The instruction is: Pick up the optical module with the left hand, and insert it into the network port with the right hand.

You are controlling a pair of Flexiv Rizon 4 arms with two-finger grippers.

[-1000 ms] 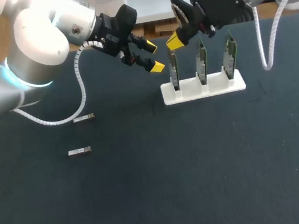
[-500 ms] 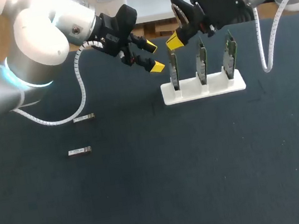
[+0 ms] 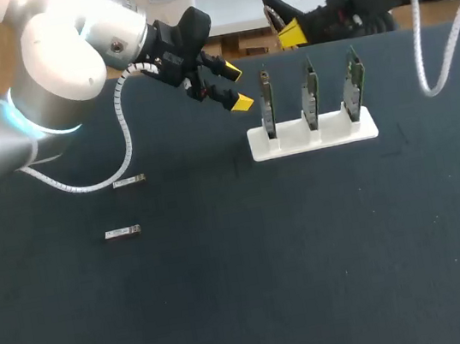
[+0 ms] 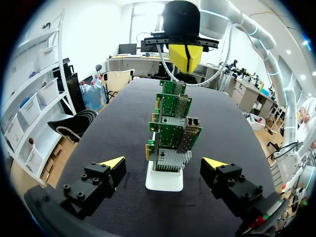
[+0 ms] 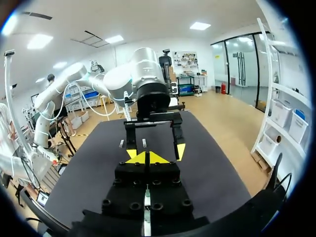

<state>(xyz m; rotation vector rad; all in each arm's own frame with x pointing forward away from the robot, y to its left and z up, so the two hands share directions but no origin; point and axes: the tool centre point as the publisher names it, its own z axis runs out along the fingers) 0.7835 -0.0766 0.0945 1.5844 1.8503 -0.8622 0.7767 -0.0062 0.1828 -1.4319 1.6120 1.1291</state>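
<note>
Over the far left part of the table [image 3: 312,255], the left gripper [image 3: 237,87] hangs with its 2 yellow-tipped fingers apart and nothing between them. It points toward the white stand [image 3: 313,137], which sits near it on the table. In the left wrist view the stand is straight ahead, in line with the gap between the fingers. The stand holds 3 green boards [image 3: 311,95] upright in a row, and from that wrist they line up one behind another. The nearest one shows metal parts on its face.

Beyond the boards, above the table's far edge, is the right gripper [image 3: 292,35], raised and clear of them. Its 2 yellow tips are pressed together, and its own wrist view shows nothing held between them.

The 2 small metal modules lie flat on the table at the left side. One module [image 3: 129,181] is below the left arm's white coiled cable [image 3: 126,140], and the other [image 3: 123,232] is nearer the front. Both are well apart from the grippers and the stand.
</note>
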